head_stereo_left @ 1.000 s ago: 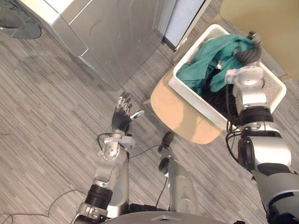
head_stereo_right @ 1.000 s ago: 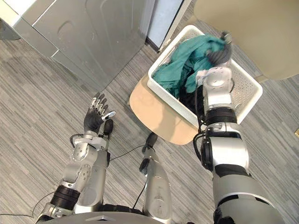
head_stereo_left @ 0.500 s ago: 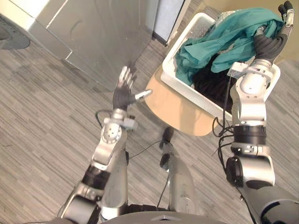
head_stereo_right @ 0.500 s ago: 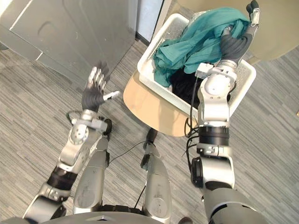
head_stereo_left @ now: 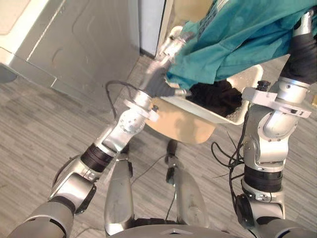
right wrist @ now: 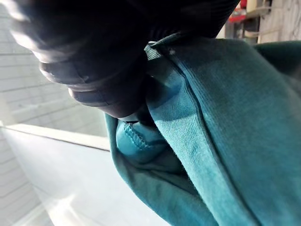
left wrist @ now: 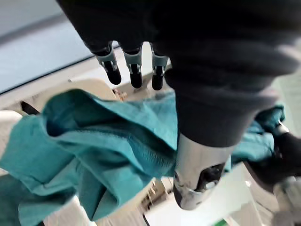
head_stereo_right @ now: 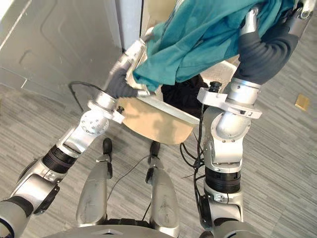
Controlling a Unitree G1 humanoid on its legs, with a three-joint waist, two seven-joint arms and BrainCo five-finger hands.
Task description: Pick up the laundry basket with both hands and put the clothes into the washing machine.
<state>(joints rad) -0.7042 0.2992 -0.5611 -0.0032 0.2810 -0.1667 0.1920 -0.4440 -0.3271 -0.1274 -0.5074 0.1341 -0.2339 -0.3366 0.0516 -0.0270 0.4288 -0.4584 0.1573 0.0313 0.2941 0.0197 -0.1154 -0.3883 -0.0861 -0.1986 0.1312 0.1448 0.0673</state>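
Right hand (head_stereo_right: 285,29): up high at the far right, with the teal garment (head_stereo_left: 242,34) draped over it and hanging from it. I cannot tell you the grip, because the cloth buries it.

Teal garment: hoisted above the laundry basket (head_stereo_right: 168,109) and spread out to the left. Its lower left hem drops down to the basket's left end.

Left hand: your left hand (head_stereo_left: 161,72) is at the left end of the basket and it's open. The fingers (left wrist: 136,70) are straight and point away along the cloth's edge, and the thumb (left wrist: 197,179) stretches right along the near rim (in the wrist view the teal hem lies between fingers and thumb, with neither curled round it).

Laundry basket: white, sitting on the round tan chair (head_stereo_left: 185,129), with its near rim over the chair seat.

Black clothes (head_stereo_left: 215,94): heaped inside the basket, right under the hanging teal cloth.

Grey metal unit (head_stereo_left: 84,39): far left of the scene, to the left of the basket.

Floor (head_stereo_left: 44,124): grey striped boards around the chair.
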